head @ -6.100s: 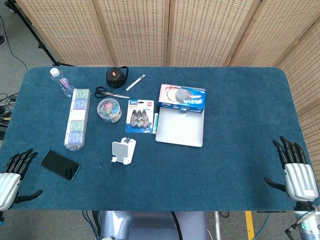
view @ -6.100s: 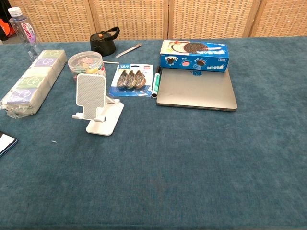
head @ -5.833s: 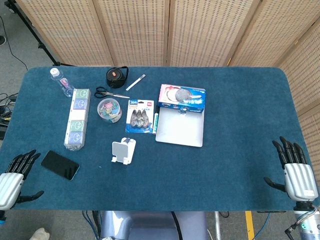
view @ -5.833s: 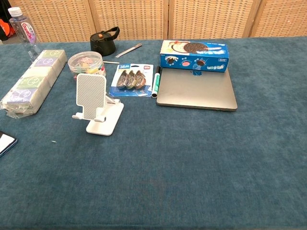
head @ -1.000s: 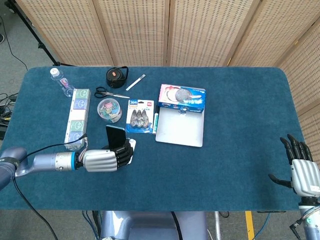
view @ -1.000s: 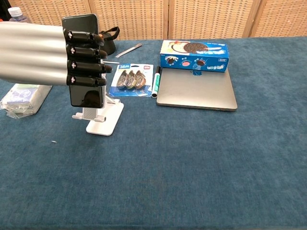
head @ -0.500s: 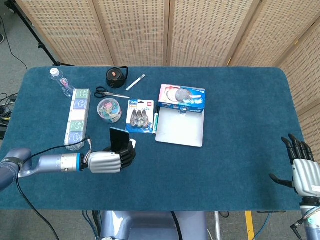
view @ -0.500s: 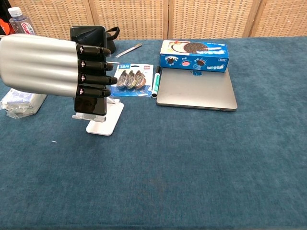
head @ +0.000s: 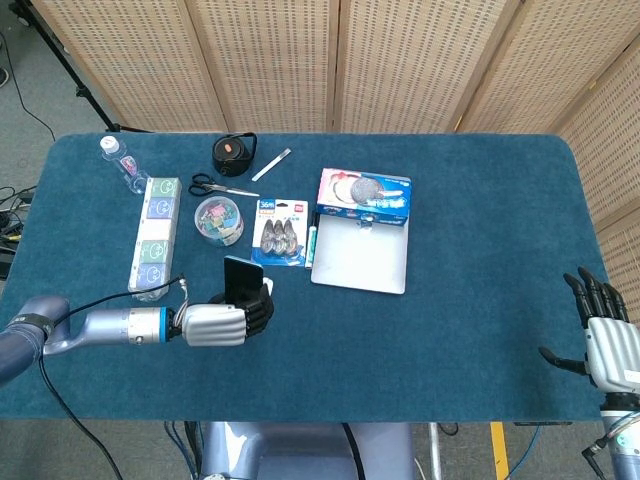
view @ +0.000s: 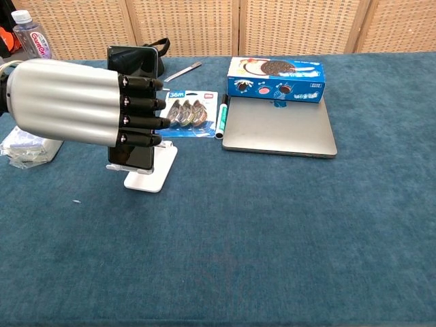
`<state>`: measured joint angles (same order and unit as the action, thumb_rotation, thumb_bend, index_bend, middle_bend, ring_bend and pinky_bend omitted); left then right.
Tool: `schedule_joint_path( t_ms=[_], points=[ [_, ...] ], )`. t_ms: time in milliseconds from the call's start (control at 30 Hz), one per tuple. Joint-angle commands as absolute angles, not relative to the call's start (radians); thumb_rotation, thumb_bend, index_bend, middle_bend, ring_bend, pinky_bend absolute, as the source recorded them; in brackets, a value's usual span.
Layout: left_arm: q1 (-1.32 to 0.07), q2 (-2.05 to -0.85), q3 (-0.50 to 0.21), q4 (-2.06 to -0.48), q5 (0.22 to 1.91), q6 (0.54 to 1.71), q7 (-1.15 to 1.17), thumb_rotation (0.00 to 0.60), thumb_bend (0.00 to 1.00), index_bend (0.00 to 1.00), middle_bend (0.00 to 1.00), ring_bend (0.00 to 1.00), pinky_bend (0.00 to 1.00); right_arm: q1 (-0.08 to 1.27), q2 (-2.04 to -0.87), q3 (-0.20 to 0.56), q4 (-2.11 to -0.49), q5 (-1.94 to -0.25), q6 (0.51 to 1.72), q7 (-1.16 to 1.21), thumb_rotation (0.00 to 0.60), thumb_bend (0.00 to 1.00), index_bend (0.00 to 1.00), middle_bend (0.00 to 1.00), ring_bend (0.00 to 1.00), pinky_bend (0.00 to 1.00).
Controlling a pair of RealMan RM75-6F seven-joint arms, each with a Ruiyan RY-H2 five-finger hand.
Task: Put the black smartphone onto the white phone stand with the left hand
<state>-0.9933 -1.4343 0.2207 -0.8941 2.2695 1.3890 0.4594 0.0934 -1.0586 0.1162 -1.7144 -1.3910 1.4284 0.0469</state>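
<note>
My left hand (head: 222,322) grips the black smartphone (head: 243,274) and holds it upright, just right of the table's front left. In the chest view the hand (view: 82,102) wraps its dark fingers (view: 142,112) across the smartphone (view: 136,60), which stands against the white phone stand (view: 151,176). Only the stand's base shows below the phone; its back plate is hidden. I cannot tell whether the phone's lower edge sits on the stand's lip. My right hand (head: 609,341) hangs at the table's front right corner, fingers spread, holding nothing.
Behind the stand lie a pack of correction tapes (head: 278,232), a green marker (head: 311,240), a grey laptop (head: 361,256) and a blue cookie box (head: 365,195). Left of them are a jar (head: 218,219), tissue packs (head: 153,236), a bottle (head: 120,161), scissors (head: 220,187) and a black pouch (head: 233,153).
My left hand has carried the phone from the table's front left up to the stand, shifting slightly right and down over the last second. The right hand has hardly moved.
</note>
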Motion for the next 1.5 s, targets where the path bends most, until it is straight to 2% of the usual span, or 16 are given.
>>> schedule_joint_path(
  t_ms=[33, 400, 500, 567, 633, 733, 833, 1000, 1133, 1233, 1367, 1500],
  points=[
    [-0.992, -1.439, 0.224, -0.888, 2.269, 1.388, 0.457, 0.6, 0.18, 0.53, 0.35, 0.32, 0.43, 0.094, -1.058, 0.116, -1.713, -1.39, 1.428, 0.048, 0.6, 0.0, 0.0, 0.0, 0.0, 0.0],
    [-0.979, -1.456, 0.233, -0.865, 2.261, 1.394, 0.454, 0.6, 0.18, 0.51, 0.31, 0.31, 0.41, 0.092, -1.053, 0.115, -1.715, -1.392, 1.428, 0.058, 0.6, 0.0, 0.0, 0.0, 0.0, 0.0],
    [-0.978, -1.453, 0.232, -0.868, 2.256, 1.39, 0.459, 0.6, 0.18, 0.4, 0.19, 0.27, 0.36, 0.093, -1.052, 0.115, -1.716, -1.393, 1.428, 0.059, 0.6, 0.0, 0.0, 0.0, 0.0, 0.0],
    [-0.976, -1.446, 0.232, -0.873, 2.251, 1.383, 0.465, 0.6, 0.16, 0.28, 0.07, 0.18, 0.29, 0.093, -1.053, 0.115, -1.717, -1.392, 1.426, 0.057, 0.6, 0.0, 0.0, 0.0, 0.0, 0.0],
    [-0.975, -1.434, 0.231, -0.891, 2.242, 1.368, 0.473, 0.6, 0.15, 0.19, 0.01, 0.1, 0.23, 0.093, -1.053, 0.115, -1.718, -1.393, 1.427, 0.056, 0.6, 0.0, 0.0, 0.0, 0.0, 0.0],
    [-0.977, -1.421, 0.232, -0.917, 2.238, 1.355, 0.48, 0.6, 0.13, 0.08, 0.0, 0.01, 0.18, 0.094, -1.054, 0.115, -1.719, -1.393, 1.427, 0.054, 0.6, 0.0, 0.0, 0.0, 0.0, 0.0],
    [-0.98, -1.409, 0.231, -0.939, 2.239, 1.355, 0.482, 0.6, 0.11, 0.01, 0.0, 0.0, 0.16, 0.094, -1.055, 0.115, -1.72, -1.392, 1.427, 0.052, 0.6, 0.0, 0.0, 0.0, 0.0, 0.0],
    [-0.982, -1.369, 0.222, -0.989, 2.24, 1.376, 0.493, 0.6, 0.08, 0.0, 0.0, 0.0, 0.14, 0.094, -1.055, 0.116, -1.723, -1.39, 1.427, 0.049, 0.6, 0.0, 0.0, 0.0, 0.0, 0.0],
    [-0.952, -1.286, 0.202, -1.083, 2.211, 1.451, 0.482, 0.6, 0.04, 0.0, 0.0, 0.0, 0.13, 0.094, -1.053, 0.114, -1.723, -1.391, 1.425, 0.052, 0.6, 0.0, 0.0, 0.0, 0.0, 0.0],
    [-0.911, -1.246, 0.18, -1.137, 2.168, 1.519, 0.457, 0.6, 0.0, 0.0, 0.0, 0.0, 0.09, 0.094, -1.052, 0.113, -1.725, -1.394, 1.426, 0.053, 0.6, 0.0, 0.0, 0.0, 0.0, 0.0],
    [-0.744, -1.221, 0.124, -1.241, 2.012, 1.745, 0.345, 0.6, 0.0, 0.0, 0.0, 0.0, 0.02, 0.092, -1.051, 0.111, -1.729, -1.402, 1.432, 0.055, 0.6, 0.0, 0.0, 0.0, 0.0, 0.0],
    [-0.592, -1.238, 0.097, -1.295, 1.851, 1.837, 0.279, 0.6, 0.0, 0.0, 0.0, 0.0, 0.01, 0.09, -1.051, 0.108, -1.734, -1.408, 1.436, 0.05, 0.6, 0.0, 0.0, 0.0, 0.0, 0.0]
  ],
)
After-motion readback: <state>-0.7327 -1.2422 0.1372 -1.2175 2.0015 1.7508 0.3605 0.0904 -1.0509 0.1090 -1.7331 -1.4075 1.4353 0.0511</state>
